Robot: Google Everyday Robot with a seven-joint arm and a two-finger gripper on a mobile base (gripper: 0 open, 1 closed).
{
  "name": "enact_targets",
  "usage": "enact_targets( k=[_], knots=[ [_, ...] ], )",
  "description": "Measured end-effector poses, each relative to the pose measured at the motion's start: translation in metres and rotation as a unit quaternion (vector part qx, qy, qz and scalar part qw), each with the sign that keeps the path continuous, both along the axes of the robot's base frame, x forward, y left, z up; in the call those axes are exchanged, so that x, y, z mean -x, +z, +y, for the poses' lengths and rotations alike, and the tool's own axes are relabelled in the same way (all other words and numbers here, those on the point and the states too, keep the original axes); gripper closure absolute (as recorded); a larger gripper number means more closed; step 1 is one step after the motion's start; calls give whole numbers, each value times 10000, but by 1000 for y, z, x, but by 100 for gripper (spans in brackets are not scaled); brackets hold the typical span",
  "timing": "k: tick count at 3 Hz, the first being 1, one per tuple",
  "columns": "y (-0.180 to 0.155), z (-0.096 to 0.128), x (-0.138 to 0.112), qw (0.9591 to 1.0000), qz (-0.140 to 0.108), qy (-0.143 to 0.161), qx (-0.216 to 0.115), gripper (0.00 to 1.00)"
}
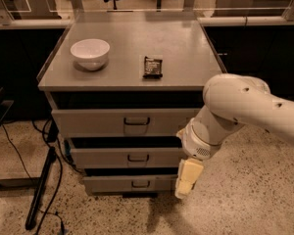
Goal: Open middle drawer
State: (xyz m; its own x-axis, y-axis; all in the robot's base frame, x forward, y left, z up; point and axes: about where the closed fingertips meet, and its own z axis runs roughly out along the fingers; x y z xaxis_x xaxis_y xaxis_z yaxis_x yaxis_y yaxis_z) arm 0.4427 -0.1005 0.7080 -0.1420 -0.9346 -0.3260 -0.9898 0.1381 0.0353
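The grey cabinet has three drawers stacked. The middle drawer (103, 158) is a low, wide grey panel with a small dark bar handle (137, 157) at its centre, and it looks pushed in about level with the others. The taller top drawer (88, 122) is above it and the bottom drawer (108, 184) below it. My gripper (187, 179) hangs cream-coloured from the white arm (235, 106), in front of the right end of the middle and bottom drawers, right of the handle and a little lower. It holds nothing that I can see.
A white bowl (90, 53) and a small dark packet (153, 66) sit on the cabinet top (186, 43). A black pole and cables (41, 190) lie on the speckled floor to the left. Dark benches stand behind.
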Motion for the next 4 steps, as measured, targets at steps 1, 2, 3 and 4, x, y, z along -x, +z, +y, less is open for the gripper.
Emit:
enact_targets(
  k=[1, 2, 3, 4],
  knots=[
    [-31, 12, -4, 9996, 232, 26, -163, 0],
    [-35, 13, -4, 9995, 270, 28, -177, 0],
    [-53, 24, 2, 9987, 384, 127, -295, 0],
    [-84, 45, 0, 9975, 507, 224, -434, 0]
  ],
)
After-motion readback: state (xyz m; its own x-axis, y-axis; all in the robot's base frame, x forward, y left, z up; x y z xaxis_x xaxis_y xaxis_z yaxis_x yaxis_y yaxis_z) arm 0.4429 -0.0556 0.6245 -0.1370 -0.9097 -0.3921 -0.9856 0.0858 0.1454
